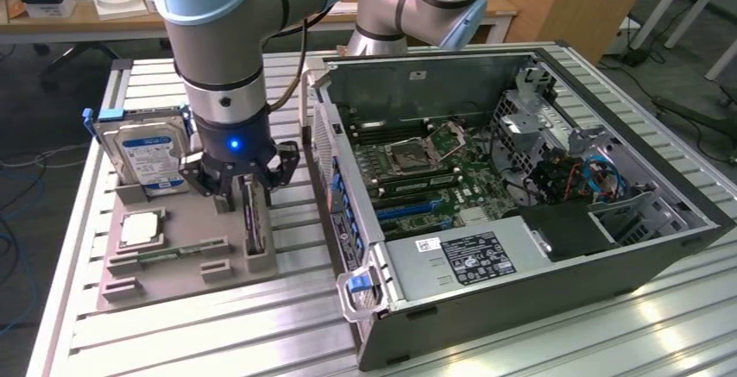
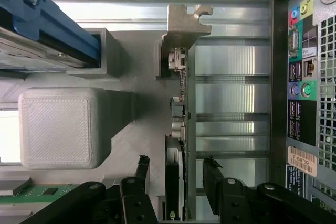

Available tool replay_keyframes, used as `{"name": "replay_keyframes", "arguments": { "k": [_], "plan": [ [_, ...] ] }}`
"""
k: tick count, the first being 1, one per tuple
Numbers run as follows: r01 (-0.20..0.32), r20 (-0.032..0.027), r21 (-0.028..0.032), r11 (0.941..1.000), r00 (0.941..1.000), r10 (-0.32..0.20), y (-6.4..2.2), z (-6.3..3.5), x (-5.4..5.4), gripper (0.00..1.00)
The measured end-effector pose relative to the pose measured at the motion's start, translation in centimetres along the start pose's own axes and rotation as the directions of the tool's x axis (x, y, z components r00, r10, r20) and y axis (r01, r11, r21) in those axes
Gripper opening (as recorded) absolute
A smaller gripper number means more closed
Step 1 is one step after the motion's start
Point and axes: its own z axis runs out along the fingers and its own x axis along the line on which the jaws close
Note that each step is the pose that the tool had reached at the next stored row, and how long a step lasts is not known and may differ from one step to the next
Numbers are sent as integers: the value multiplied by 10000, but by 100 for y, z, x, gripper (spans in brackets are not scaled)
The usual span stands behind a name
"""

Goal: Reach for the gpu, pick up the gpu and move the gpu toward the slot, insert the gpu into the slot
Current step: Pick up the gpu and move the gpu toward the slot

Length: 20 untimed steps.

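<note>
A slatted metal table (image 1: 645,325) carries an open computer case (image 1: 519,308) along its edge at the exterior view's right, and a grey holder tray (image 1: 173,282) beside the case, toward the opposite edge. The arm (image 1: 224,58) reaches down over the tray. A blue-labelled hard drive (image 1: 148,154) stands at the tray's far corner. The gpu (image 1: 254,235) (image 2: 178,103) stands on its long edge along the tray's side nearest the case, with its pale bracket (image 2: 184,24) at one end. The gripper (image 1: 245,189) (image 2: 176,169) hangs over it, jaws wide, one finger on each side of the card and clear of it. A processor chip (image 1: 141,229) and a green memory stick (image 1: 179,252) lie mid-tray.
</note>
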Motion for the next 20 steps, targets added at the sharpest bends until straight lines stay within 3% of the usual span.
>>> {"name": "replay_keyframes", "arguments": {
  "k": [4, 5, 12, 13, 20],
  "plan": [
    [0, 0, 0, 10000, 10000, 0, 0, 0, 0, 52],
    [-1, 0, 0, 10000, 10000, 1, 0, 0, 0, 45],
    [0, 0, 0, 10000, 10000, 0, 0, 0, 0, 44],
    [0, 0, -1, 10000, 10000, 0, 0, 0, 0, 36],
    [1, 5, -5, 10000, 10000, -1, 0, 1, 12, 36]
  ]
}}
